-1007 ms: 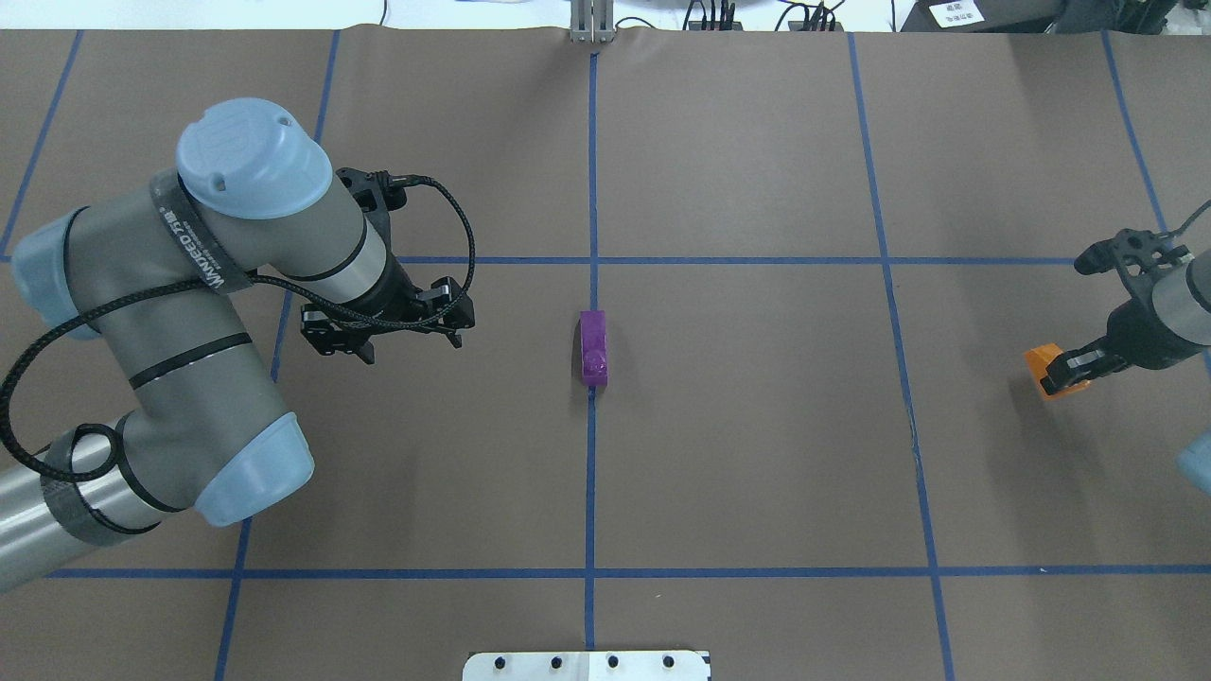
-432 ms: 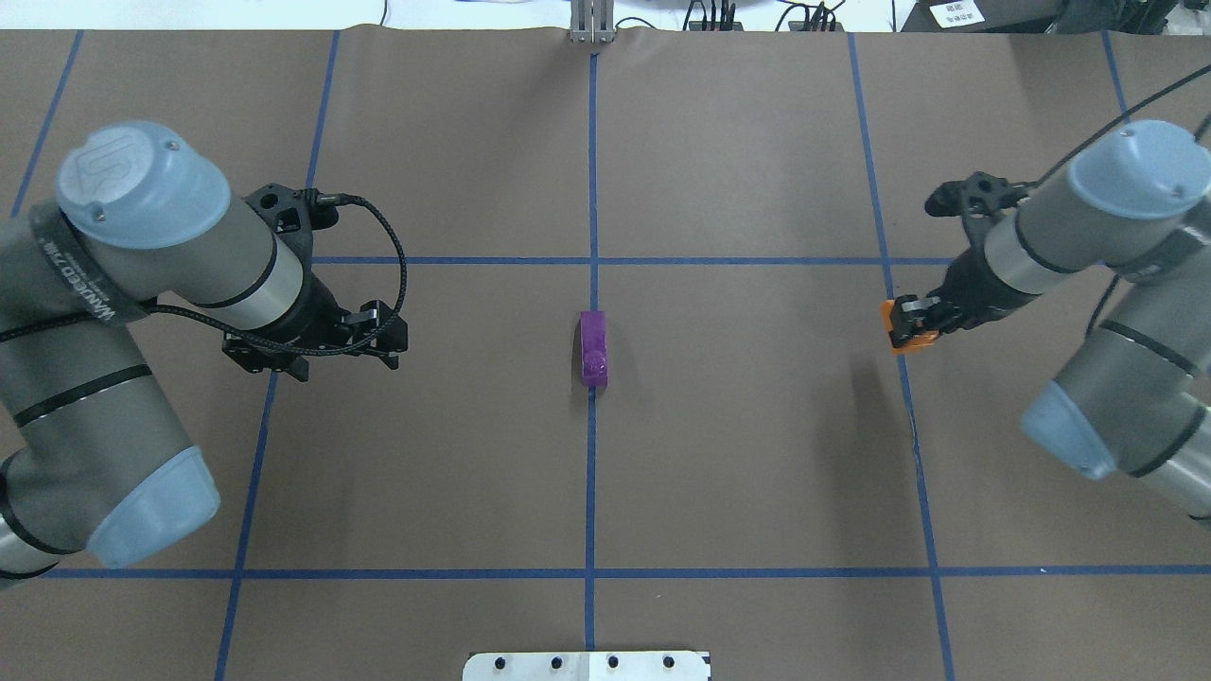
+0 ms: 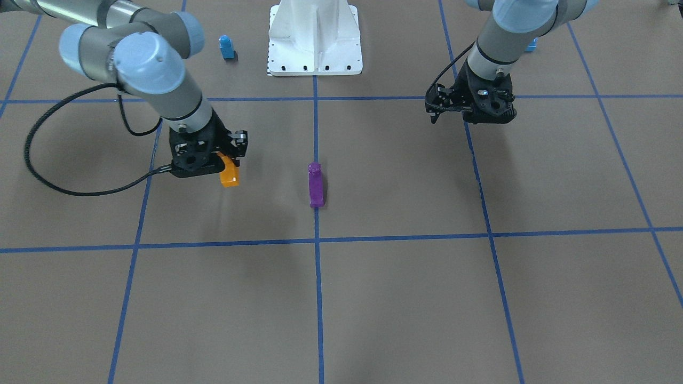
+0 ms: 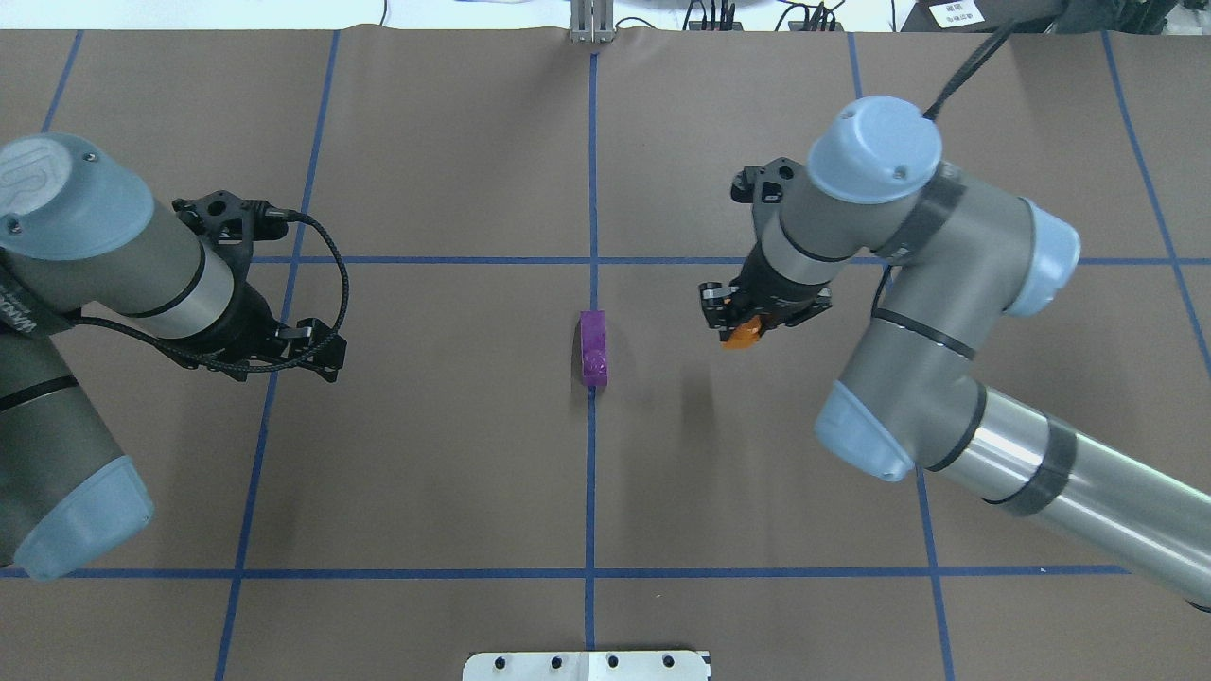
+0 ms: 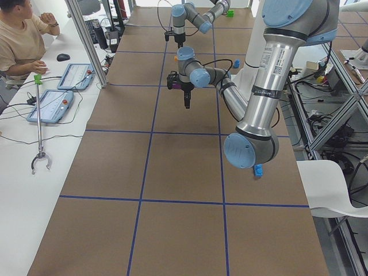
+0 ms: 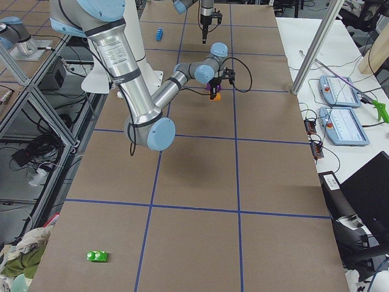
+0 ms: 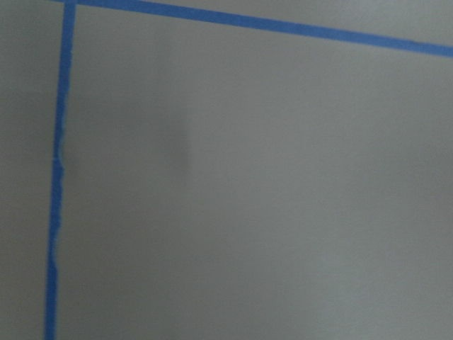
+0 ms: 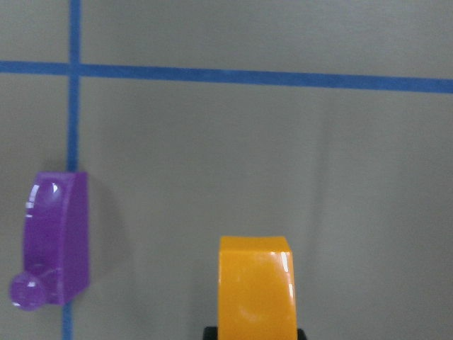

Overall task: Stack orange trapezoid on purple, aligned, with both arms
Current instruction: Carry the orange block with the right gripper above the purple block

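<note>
The purple block (image 4: 593, 348) lies on the centre tape line, also in the front view (image 3: 315, 185) and at the left of the right wrist view (image 8: 55, 237). My right gripper (image 4: 739, 331) is shut on the orange trapezoid (image 4: 744, 334) and holds it above the table, to the right of the purple block and apart from it. The orange block also shows in the front view (image 3: 229, 174) and the right wrist view (image 8: 256, 287). My left gripper (image 4: 288, 375) is open and empty, well to the left of the purple block. The left wrist view shows only table and tape.
The white robot base (image 3: 315, 40) stands at the table's near edge, with a small blue block (image 3: 227, 47) beside it. A green block (image 6: 97, 256) lies far off on the right end. Blue tape lines (image 4: 591, 473) grid the brown table.
My right arm has swung left with the orange trapezoid, from the table's right edge to near the purple block. My left arm has drawn back to the left, gripper still open.
</note>
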